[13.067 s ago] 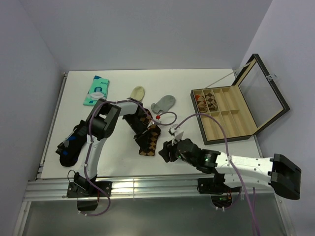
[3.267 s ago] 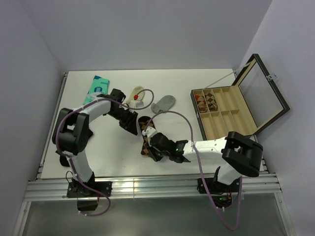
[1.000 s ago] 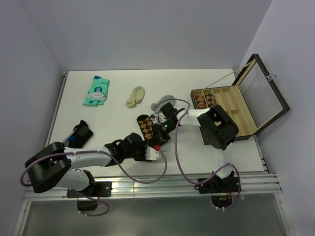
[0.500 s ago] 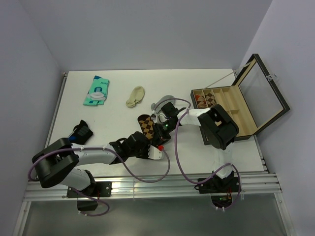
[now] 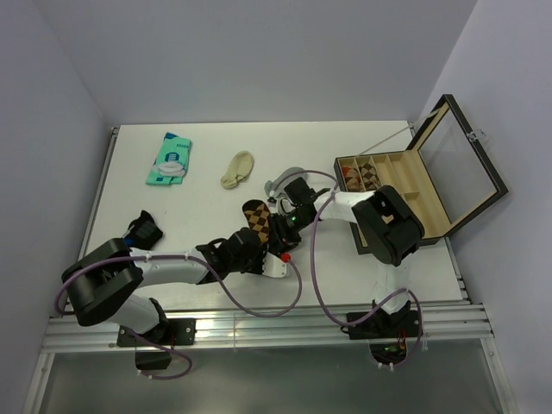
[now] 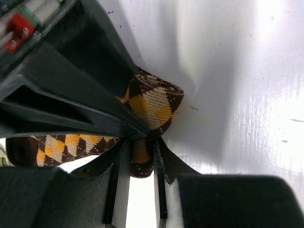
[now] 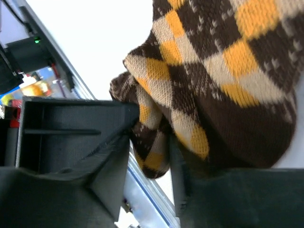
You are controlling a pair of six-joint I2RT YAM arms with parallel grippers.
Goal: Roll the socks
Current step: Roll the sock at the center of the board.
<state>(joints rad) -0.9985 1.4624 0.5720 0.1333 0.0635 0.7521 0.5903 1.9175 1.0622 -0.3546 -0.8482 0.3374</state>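
Note:
The dark-brown argyle sock (image 5: 254, 216) lies mid-table, part rolled, with both grippers at its near end. In the left wrist view my left gripper (image 6: 138, 161) is shut on a fold of the argyle sock (image 6: 154, 102). My left gripper (image 5: 262, 245) reaches in from the lower left. My right gripper (image 5: 279, 229) comes from the right. In its wrist view, my right gripper (image 7: 152, 147) has a bunched fold of the argyle sock (image 7: 223, 71) between its fingers, touching both. A cream sock (image 5: 236, 169) lies further back. A grey sock (image 5: 285, 178) is partly hidden by the right arm.
A teal-and-white packet (image 5: 170, 158) lies at the back left. A dark sock with blue (image 5: 142, 231) sits near the left edge. An open wooden box (image 5: 405, 220) with a raised glass lid stands at the right, with rolled socks (image 5: 360, 175) in its back compartments.
My left gripper has stayed at the argyle sock's near end and closed on a fold of it. The right gripper has stayed at the sock.

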